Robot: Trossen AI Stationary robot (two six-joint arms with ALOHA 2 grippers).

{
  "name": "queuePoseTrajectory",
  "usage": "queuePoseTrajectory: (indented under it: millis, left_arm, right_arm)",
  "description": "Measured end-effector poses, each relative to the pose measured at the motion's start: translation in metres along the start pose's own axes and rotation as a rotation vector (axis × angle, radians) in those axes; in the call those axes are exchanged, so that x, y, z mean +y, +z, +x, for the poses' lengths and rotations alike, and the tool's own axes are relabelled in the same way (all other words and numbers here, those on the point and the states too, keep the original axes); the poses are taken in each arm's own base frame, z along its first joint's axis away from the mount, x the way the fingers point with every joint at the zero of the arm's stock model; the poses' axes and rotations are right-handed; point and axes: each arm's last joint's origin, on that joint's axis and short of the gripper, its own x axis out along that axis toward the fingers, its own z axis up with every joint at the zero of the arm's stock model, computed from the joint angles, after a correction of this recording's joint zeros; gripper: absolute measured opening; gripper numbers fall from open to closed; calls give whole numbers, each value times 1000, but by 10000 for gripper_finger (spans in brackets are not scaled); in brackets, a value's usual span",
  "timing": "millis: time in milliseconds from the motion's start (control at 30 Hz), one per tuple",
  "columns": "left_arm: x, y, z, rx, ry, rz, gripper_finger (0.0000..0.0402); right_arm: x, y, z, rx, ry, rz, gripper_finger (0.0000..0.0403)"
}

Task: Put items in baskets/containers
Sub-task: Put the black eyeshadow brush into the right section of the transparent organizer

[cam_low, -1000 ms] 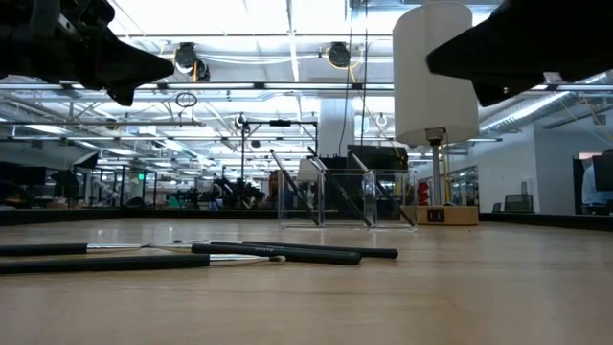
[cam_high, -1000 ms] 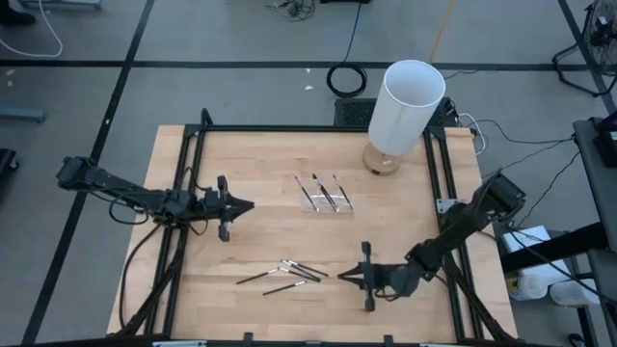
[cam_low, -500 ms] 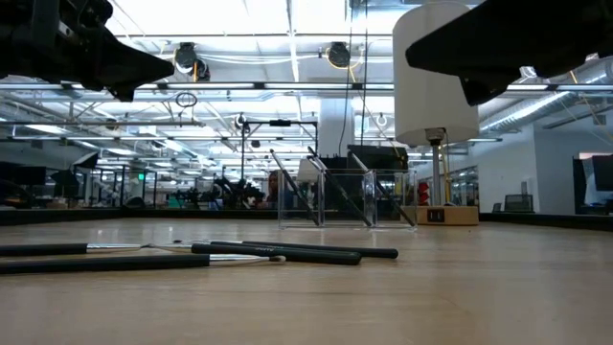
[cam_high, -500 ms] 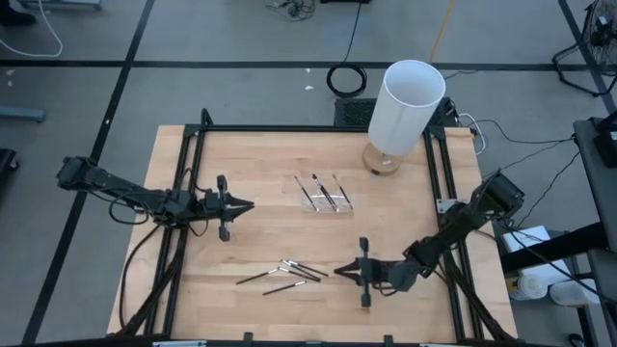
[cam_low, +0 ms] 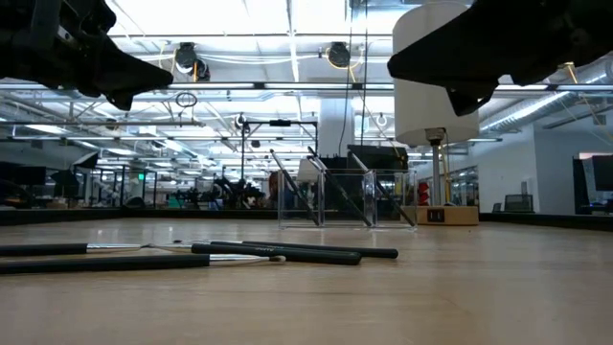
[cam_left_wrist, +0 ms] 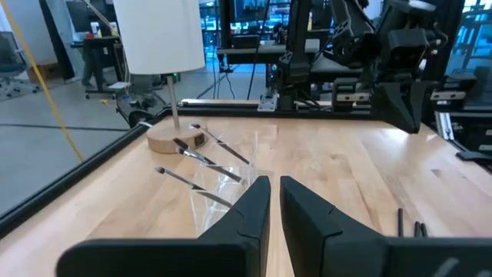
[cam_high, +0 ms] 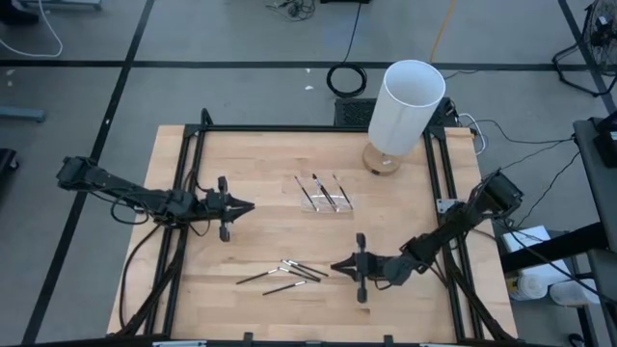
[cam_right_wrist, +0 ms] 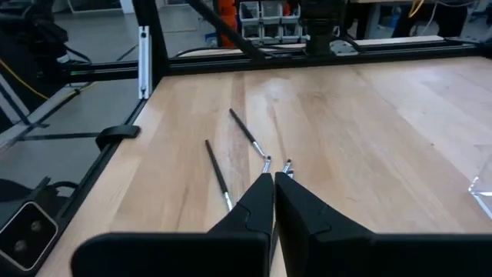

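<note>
The right gripper (cam_high: 335,266) hangs well above the near side of the pale wooden table (cam_high: 260,169), fingers pressed together and empty, its nose aimed at the loose cluster of thin dark sticks with silvery tips (cam_high: 285,273) lying just beside it — lined up, I'd say, for the next pick, and it will have to spread those fingers first. From its own wrist camera the closed tips point straight at the pale ends of the nearest sticks (cam_right_wrist: 247,138). Count them: roughly four lying flat on the wood in that bunch, though they overlap and the exact number is hard to call. Over in the small clear plastic rectangular tray (cam_high: 326,200) near the table's middle, three sticks lean propped against its walls, tips up. The left gripper (cam_high: 249,205) waits well apart on the left, fingers nearly closed with a slim gap, holding nothing. One tall white cylinder on a round wooden base (cam_high: 405,108) stands at the far edge beyond the tray.
</note>
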Motion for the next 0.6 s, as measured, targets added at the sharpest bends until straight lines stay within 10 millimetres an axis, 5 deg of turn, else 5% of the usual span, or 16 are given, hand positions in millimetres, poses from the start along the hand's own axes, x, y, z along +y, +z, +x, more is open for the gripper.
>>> queuePoseTrajectory:
  millis: [600]
  left_arm:
    - [0, -3, 0, 26, 0, 36, 42]
  right_arm:
    - [-25, 7, 17, 28, 71, 18, 4]
